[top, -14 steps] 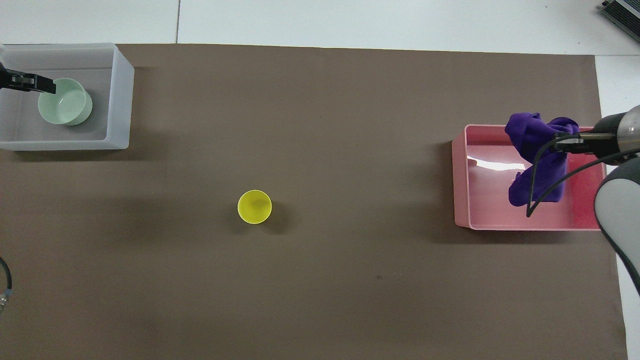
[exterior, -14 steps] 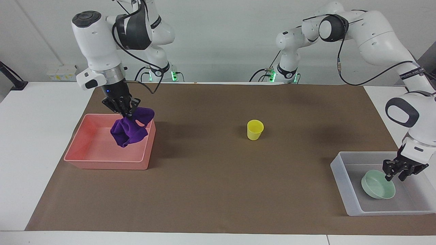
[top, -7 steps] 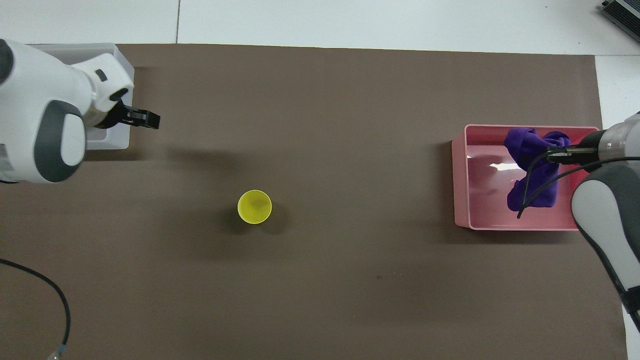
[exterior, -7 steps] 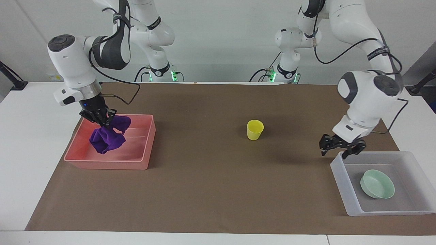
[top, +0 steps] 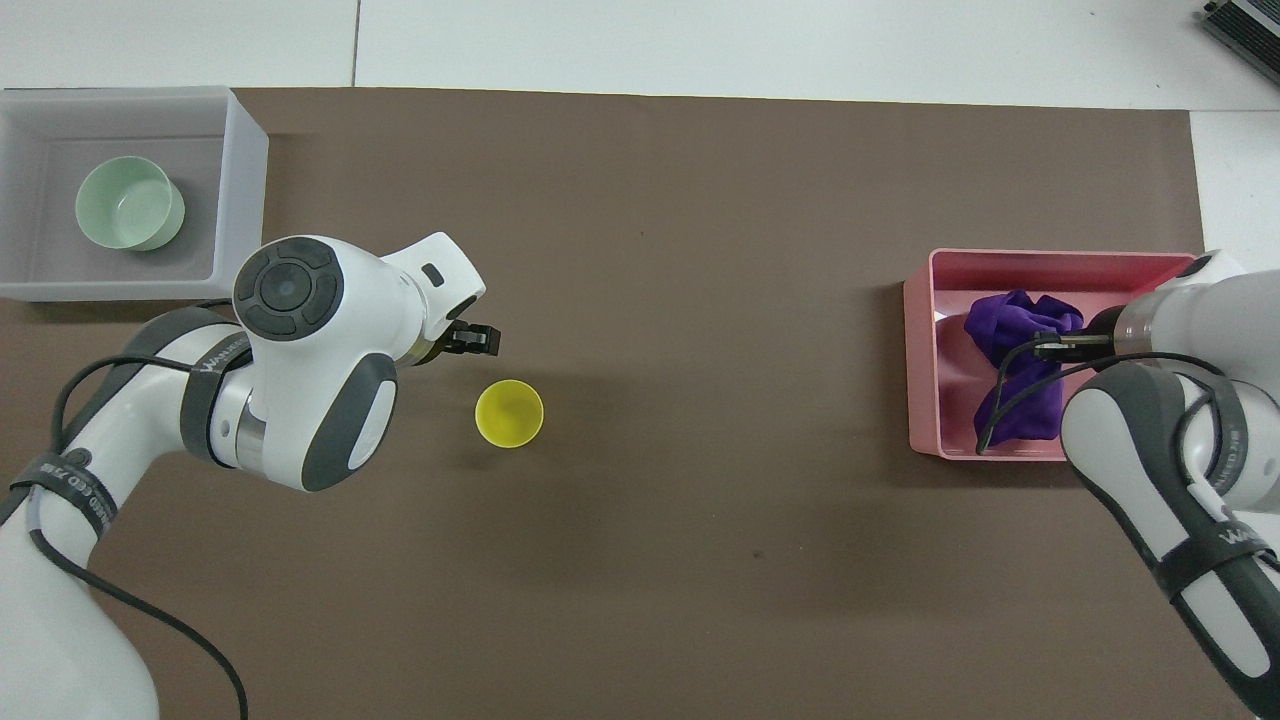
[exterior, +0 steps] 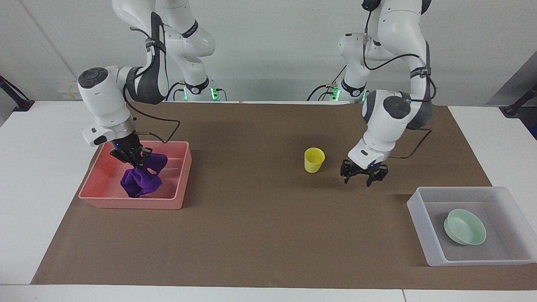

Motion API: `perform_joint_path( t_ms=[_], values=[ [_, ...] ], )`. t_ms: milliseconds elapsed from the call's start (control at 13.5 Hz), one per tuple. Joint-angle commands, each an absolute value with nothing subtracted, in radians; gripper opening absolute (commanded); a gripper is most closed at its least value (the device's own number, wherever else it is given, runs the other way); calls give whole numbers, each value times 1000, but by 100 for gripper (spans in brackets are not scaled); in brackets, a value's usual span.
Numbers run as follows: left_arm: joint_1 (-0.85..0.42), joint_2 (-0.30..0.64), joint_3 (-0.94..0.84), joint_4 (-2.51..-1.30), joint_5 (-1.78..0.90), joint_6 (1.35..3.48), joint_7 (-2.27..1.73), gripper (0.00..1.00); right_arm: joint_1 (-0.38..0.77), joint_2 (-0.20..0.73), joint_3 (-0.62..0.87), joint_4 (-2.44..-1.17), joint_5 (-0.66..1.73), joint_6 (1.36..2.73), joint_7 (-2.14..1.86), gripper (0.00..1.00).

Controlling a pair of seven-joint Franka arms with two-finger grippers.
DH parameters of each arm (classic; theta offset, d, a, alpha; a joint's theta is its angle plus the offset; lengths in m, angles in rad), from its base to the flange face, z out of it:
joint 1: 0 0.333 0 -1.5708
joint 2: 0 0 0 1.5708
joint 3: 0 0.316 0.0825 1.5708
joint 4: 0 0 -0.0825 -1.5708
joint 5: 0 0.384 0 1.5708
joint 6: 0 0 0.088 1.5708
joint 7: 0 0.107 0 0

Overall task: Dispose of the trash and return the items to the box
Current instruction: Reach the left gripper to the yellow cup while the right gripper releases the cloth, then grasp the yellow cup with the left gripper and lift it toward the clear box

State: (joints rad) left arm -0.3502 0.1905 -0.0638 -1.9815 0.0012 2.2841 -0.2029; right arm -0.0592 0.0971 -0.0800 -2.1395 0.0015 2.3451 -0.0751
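Facing view alone shows left fingers [exterior: 364, 176] spread wide; right fingers [exterior: 135, 158] pinch cloth [exterior: 142, 178].

facing: high, toward robots | overhead: steeply down, forward | shared: whole mat [exterior: 260, 235]

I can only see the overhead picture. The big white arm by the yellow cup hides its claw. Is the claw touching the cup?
Observer: No. From the facing view, the left gripper hangs open above the mat beside the yellow cup, clear of it.
Operator: And the purple cloth, has it been dropped?
Observer: Not yet. The right gripper pinches the top of the purple cloth, whose lower end sits inside the pink bin.
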Motion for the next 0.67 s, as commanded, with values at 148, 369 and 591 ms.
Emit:
perform_joint_path(
  t_ms=[148, 369, 591],
  values=[
    [-425, 118, -46, -2029, 18, 2204, -294, 81, -78, 104, -72, -2154, 18, 2375, -75, 100],
    [-457, 91, -46, -2092, 18, 2217, -316, 81, -48, 92, -64, -2071, 8, 2308, -28, 100],
    [-459, 63, -46, -2184, 18, 2307, -317, 73, 4, 91, -67, -1982, -34, 2202, 108, 100]
  ],
)
